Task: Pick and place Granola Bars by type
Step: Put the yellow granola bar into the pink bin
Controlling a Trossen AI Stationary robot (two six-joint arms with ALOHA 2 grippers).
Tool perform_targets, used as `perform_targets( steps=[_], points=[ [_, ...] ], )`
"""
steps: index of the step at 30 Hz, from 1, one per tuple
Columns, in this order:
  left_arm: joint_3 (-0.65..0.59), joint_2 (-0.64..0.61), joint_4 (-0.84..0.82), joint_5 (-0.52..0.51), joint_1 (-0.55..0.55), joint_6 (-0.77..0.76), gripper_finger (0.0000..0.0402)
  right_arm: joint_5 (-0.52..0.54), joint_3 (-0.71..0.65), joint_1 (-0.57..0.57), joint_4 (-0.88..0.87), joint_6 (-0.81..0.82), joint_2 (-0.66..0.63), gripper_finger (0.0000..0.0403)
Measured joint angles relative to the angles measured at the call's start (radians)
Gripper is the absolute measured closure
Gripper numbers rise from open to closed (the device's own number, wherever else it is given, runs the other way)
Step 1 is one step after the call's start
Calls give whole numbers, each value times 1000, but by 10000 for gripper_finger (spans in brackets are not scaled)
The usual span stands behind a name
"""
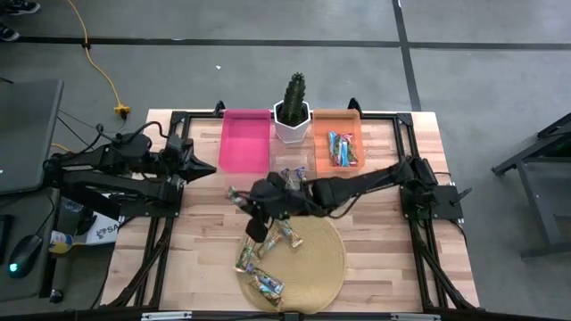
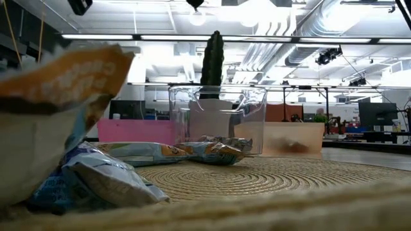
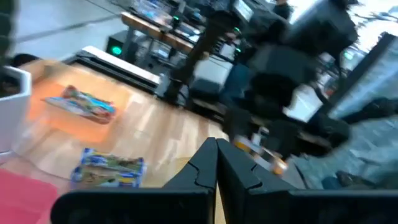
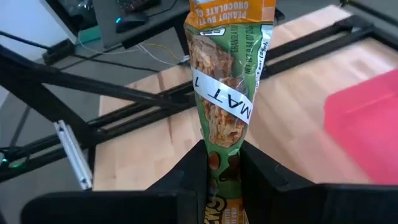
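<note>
My right gripper (image 1: 250, 207) reaches over the woven mat's far-left edge and is shut on a green and orange-brown granola bar (image 4: 225, 93). Several more bars (image 1: 260, 267) lie flat on the round mat (image 1: 317, 267), two of them (image 1: 287, 234) just beside the gripper. Blue-and-red bars (image 1: 341, 148) lie in the orange bin (image 1: 337, 120). The pink bin (image 1: 245, 141) holds no bars. A clear bin (image 2: 218, 119) stands in front of the cactus pot. My left gripper (image 3: 216, 163) is shut and waits at the table's left, near the pink bin. My right gripper pinches the green and orange-brown bar between its two fingers (image 4: 198, 171) near one end (image 4: 222, 163). The fingers come roughly level from the table's right, along the bar. The bar's far end (image 4: 230, 15) sticks out toward the table's left, and it looks lifted clear of the wood.
A cactus in a white pot (image 1: 293, 111) stands at the far edge between the pink and orange bins. Black frame rails (image 1: 169, 223) run along both sides of the table. Bare wood (image 1: 384, 259) lies right of the mat.
</note>
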Motion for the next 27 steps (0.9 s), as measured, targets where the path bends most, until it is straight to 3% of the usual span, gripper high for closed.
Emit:
perform_targets(
  steps=[4,10,23,27],
  points=[
    [0,41,97,87,0,72,401,-37,0,-38,22,-48,-23,341],
    [0,65,145,58,0,175,387,-62,1,-76,14,-118,-81,341],
    [0,124,312,-24,0,232,230,-102,1,-139,35,-234,-142,341],
    [0,179,359,-31,0,250,201,-106,1,-150,39,-250,-142,341]
  ],
)
